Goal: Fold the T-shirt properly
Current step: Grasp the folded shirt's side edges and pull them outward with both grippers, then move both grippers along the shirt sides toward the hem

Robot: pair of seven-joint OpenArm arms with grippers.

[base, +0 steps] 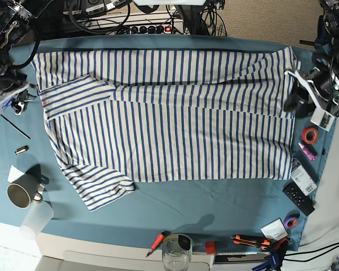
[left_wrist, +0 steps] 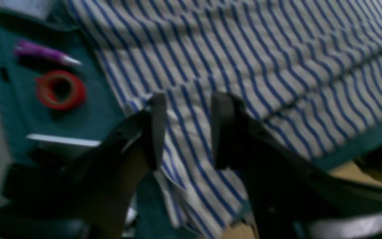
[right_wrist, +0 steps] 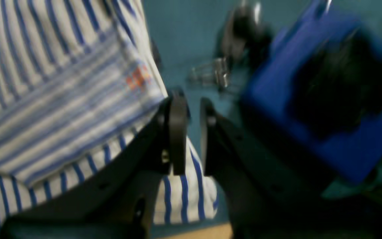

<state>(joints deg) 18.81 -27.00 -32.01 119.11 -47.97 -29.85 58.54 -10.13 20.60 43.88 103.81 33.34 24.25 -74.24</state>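
— T-shirt first: where is it?
— Spread across the middle of the teal table cloth, its blue stripes running up and down in the base view, with one sleeve sticking out at that view's lower left. Folded-over layers lie along the side nearer the arms.
— And the claws?
— The left gripper is partly open, with striped cloth showing between its fingers and nothing held. The right gripper stands a little apart, a narrow gap between its fingertips, over the shirt's edge. It does not touch the fabric.
— Anything smaller about?
— A grey mug and a pale cup at the base view's lower left, then a red tape roll and, just beside it, a purple pen.
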